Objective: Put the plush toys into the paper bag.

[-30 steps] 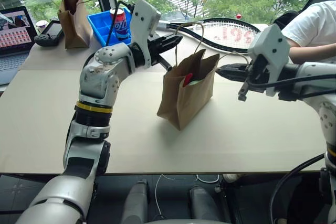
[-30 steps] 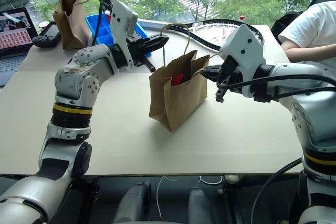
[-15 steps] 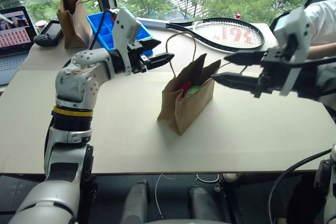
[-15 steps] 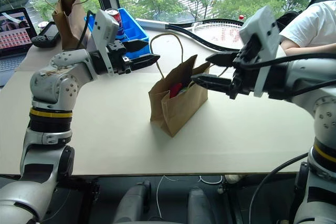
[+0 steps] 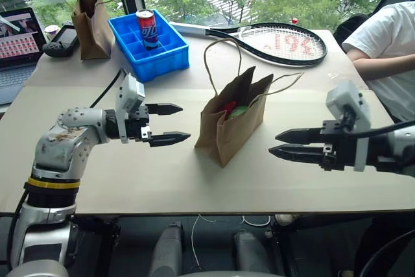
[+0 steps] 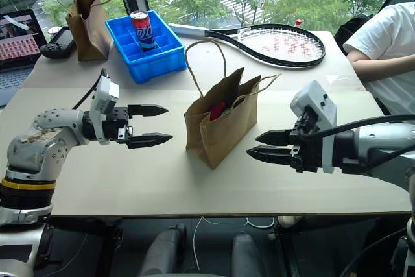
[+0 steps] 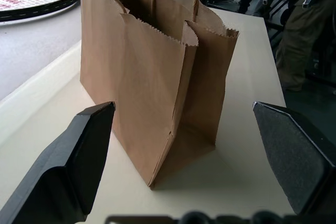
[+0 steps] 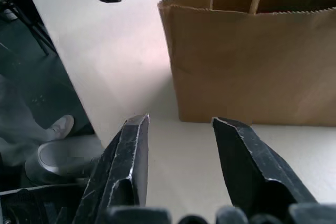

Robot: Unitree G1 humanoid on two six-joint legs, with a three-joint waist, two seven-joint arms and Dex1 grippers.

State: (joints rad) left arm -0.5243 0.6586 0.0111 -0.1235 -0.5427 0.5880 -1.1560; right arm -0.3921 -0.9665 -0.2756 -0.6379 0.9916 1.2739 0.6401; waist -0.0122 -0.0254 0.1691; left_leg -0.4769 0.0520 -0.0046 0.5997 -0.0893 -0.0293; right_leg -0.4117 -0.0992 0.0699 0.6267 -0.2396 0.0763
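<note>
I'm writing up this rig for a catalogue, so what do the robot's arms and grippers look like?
Both arms are silver-grey metal with rounded joints. The left arm has a yellow ring between black bands and a black cable. Each wrist carries a white boxy housing. The left gripper and right gripper each have two pointed black fingers.

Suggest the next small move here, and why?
Probably move both grippers in to grasp the paper bag from either side. The red toy and the green toy already sit inside the paper bag, which stands upright. The left gripper and right gripper flank it, apart from it, holding nothing.
</note>
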